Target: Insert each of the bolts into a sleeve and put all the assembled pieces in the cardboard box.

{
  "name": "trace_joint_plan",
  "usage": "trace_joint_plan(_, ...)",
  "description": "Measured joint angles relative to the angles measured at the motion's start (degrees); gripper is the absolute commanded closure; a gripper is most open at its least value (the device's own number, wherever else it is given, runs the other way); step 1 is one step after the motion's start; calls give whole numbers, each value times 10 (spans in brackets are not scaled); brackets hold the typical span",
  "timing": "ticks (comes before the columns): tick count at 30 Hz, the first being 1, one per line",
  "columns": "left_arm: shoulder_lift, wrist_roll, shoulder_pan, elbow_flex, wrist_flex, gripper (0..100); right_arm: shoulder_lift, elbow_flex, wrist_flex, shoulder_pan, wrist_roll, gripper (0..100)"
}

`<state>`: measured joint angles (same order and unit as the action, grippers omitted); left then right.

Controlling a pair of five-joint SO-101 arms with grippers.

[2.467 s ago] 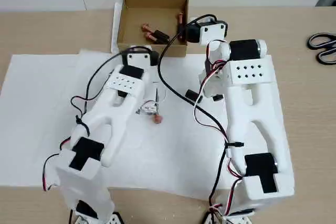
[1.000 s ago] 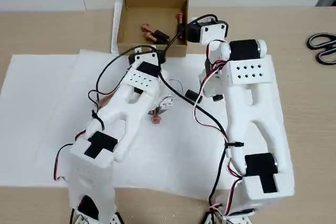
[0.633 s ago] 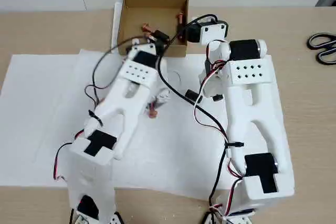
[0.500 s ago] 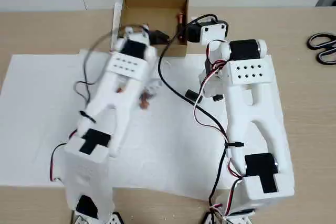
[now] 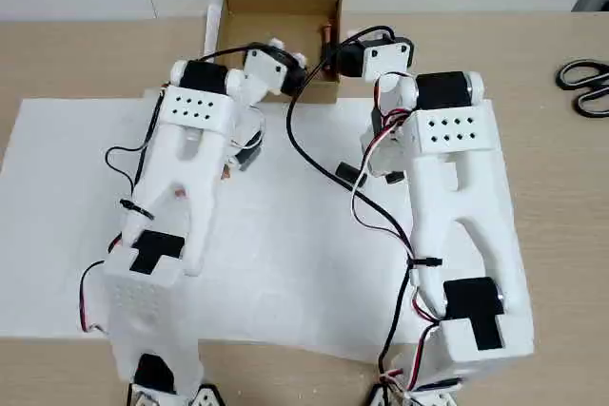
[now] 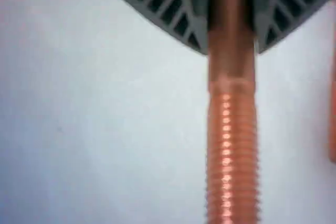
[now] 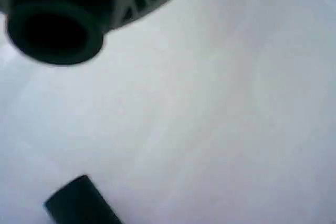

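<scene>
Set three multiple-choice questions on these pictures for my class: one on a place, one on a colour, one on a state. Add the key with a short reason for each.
1. Where do the scissors lie?
A. On the white sheet
B. In the cardboard box
C. On the bare table, near its right edge

2. What colour is the bolt in the left claw?
A. Copper
B. Black
C. Green

3. What state is the left claw in?
A. Open and empty
B. Shut on the bolt
C. Shut on the scissors

Key:
1 C: in the high view they rest on bare wood, clear of the sheet.
2 A: the left wrist view shows a copper threaded shaft.
3 B: the fingers press on the bolt from both sides.
</scene>
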<state>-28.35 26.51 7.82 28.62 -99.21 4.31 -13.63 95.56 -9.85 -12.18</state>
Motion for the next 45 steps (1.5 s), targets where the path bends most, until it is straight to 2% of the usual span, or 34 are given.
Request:
trace_joint_plan(10,0,265,0,0,-1,994,0,0,0,0,0,995)
trace_joint_plan(18,0,375,0,-48,-2,994,0,0,0,0,0,995)
trace_joint_plan(27,-4,388,0,-58,-1,994,0,0,0,0,0,995)
trace_joint_plan(33,-4,388,-1,-58,-1,915,0,0,0,0,0,995)
trace_joint_plan(43,-4,386,-2,-58,-1,913,0,0,1,0,0,995)
trace_joint_plan(45,-4,365,-2,-56,-1,913,0,0,1,0,0,995)
